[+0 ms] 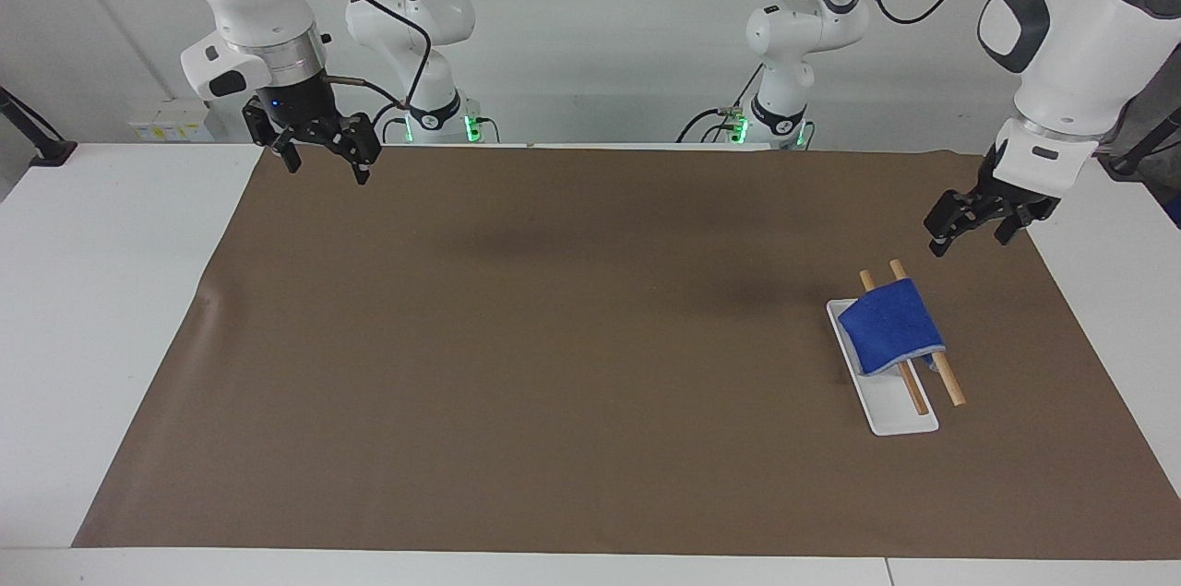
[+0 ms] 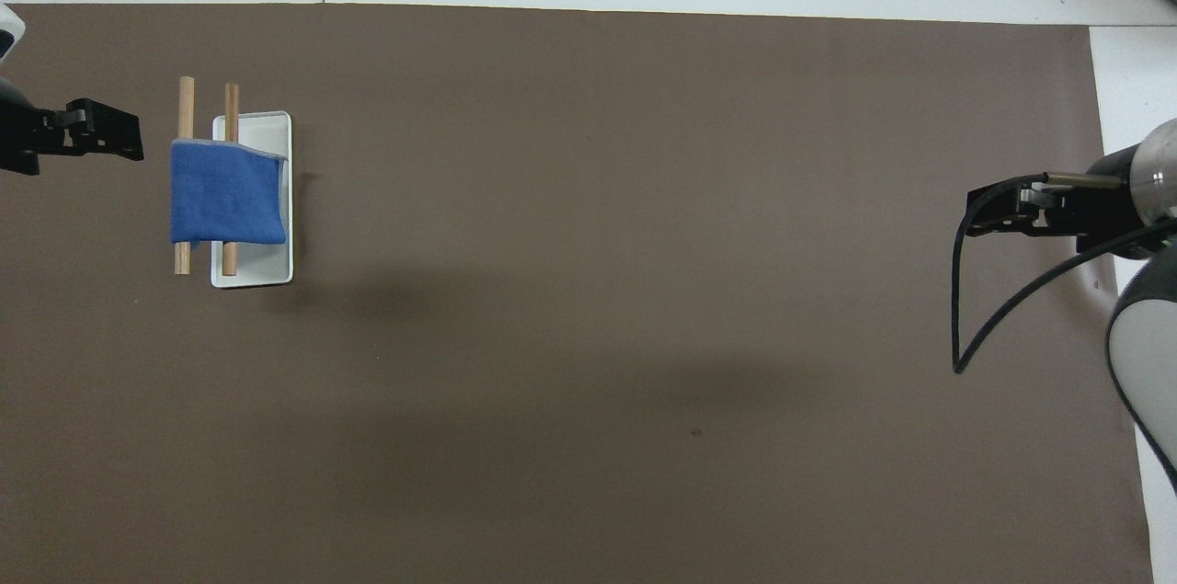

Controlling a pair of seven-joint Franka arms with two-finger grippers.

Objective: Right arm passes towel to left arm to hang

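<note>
The towel (image 1: 893,328) hangs draped over the rack (image 1: 886,401); task appears complete. Left gripper (image 1: 967,224) and right gripper (image 1: 321,152), both spread and empty, should retreat clear.

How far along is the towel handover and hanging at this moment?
Done: the towel hangs draped over the two wooden rods of the white-based rack. In hand: nothing; the left gripper hovers beside the rack, the right gripper waits over the mat's other side. Apparently nothing left.
</note>
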